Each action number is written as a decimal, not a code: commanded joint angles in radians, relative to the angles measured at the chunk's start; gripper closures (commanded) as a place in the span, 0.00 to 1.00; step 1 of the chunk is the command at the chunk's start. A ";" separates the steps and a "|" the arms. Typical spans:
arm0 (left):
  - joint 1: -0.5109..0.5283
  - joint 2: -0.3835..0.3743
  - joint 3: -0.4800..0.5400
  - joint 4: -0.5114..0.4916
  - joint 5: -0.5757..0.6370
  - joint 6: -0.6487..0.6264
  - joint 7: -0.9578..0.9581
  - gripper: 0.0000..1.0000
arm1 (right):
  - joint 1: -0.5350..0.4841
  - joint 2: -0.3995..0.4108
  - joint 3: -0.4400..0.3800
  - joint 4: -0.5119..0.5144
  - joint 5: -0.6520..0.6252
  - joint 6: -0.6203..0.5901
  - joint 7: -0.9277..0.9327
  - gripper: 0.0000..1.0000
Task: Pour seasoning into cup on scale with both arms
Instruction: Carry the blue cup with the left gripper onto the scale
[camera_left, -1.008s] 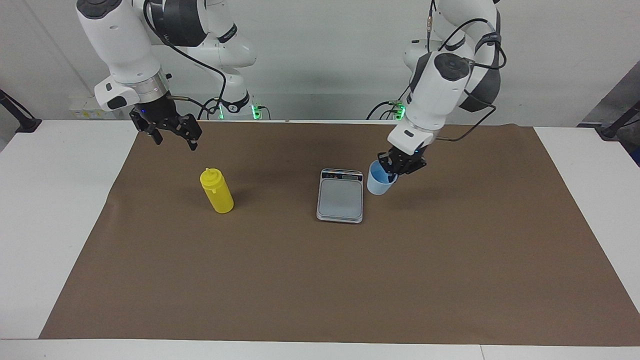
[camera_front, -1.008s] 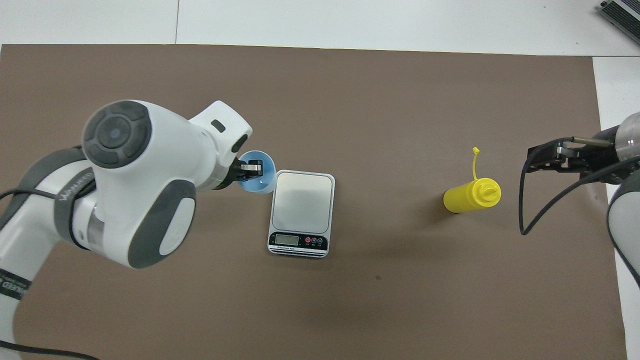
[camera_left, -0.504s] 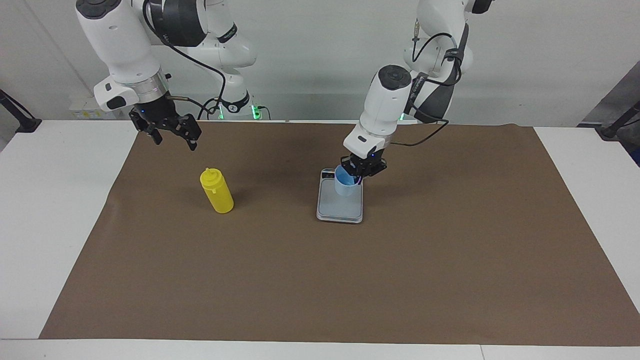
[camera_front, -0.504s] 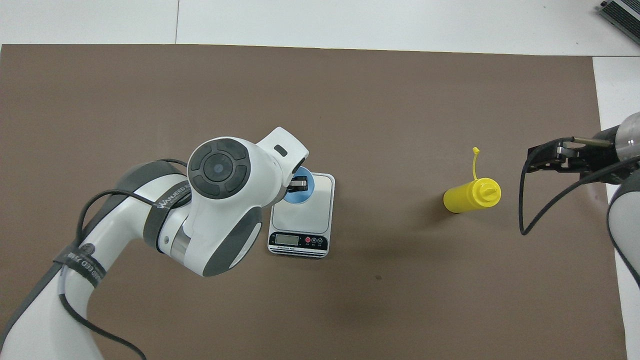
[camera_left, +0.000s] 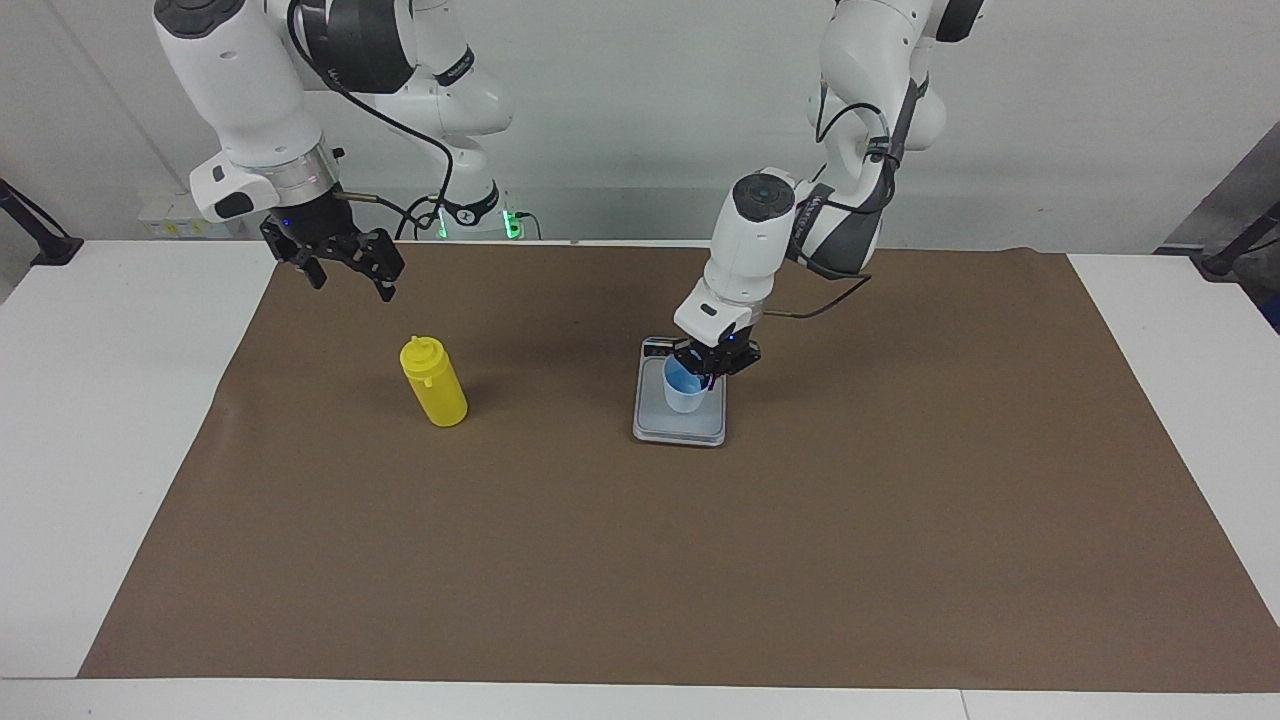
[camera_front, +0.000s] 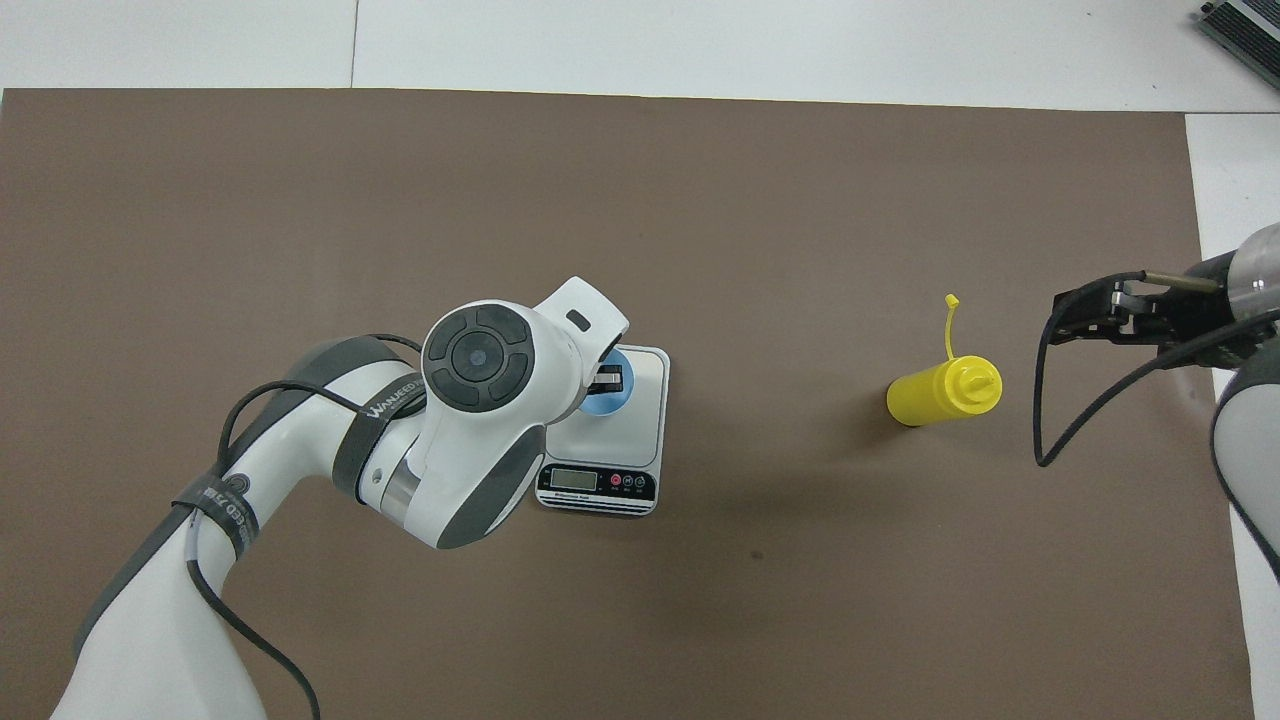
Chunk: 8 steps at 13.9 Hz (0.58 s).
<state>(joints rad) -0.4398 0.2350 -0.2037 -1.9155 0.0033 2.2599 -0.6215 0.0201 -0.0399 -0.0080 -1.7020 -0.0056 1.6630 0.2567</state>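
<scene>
The light blue cup (camera_left: 684, 392) (camera_front: 607, 395) is upright over the pale plate of the silver scale (camera_left: 680, 428) (camera_front: 628, 430). My left gripper (camera_left: 712, 365) (camera_front: 605, 378) is shut on the cup's rim, one finger inside it. I cannot tell whether the cup's base touches the plate. The yellow seasoning bottle (camera_left: 435, 385) (camera_front: 940, 392) stands alone toward the right arm's end of the table. My right gripper (camera_left: 352, 285) (camera_front: 1090, 315) hangs open and empty over the mat beside the bottle, well above it.
A brown mat (camera_left: 640, 560) covers most of the white table (camera_left: 90, 400). The scale's dark display strip (camera_front: 597, 482) faces the robots. The bottle's tethered tip (camera_front: 950, 300) sticks out on the side away from the robots.
My left arm carried the cup from beside the scale to over its plate and lowered it. The right arm and the bottle stayed put.
</scene>
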 joint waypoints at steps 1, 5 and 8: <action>-0.020 -0.016 0.017 -0.028 0.023 0.027 -0.024 1.00 | -0.002 -0.017 0.005 -0.021 0.003 0.015 0.041 0.00; -0.007 -0.007 0.020 -0.008 0.023 0.029 -0.018 0.00 | -0.002 -0.015 0.005 -0.021 0.006 0.015 0.107 0.00; 0.028 -0.040 0.030 0.050 0.023 -0.054 -0.017 0.00 | -0.006 -0.015 0.005 -0.021 0.006 0.015 0.113 0.00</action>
<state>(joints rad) -0.4366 0.2312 -0.1817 -1.8938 0.0047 2.2643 -0.6233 0.0203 -0.0399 -0.0067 -1.7020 -0.0056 1.6630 0.3470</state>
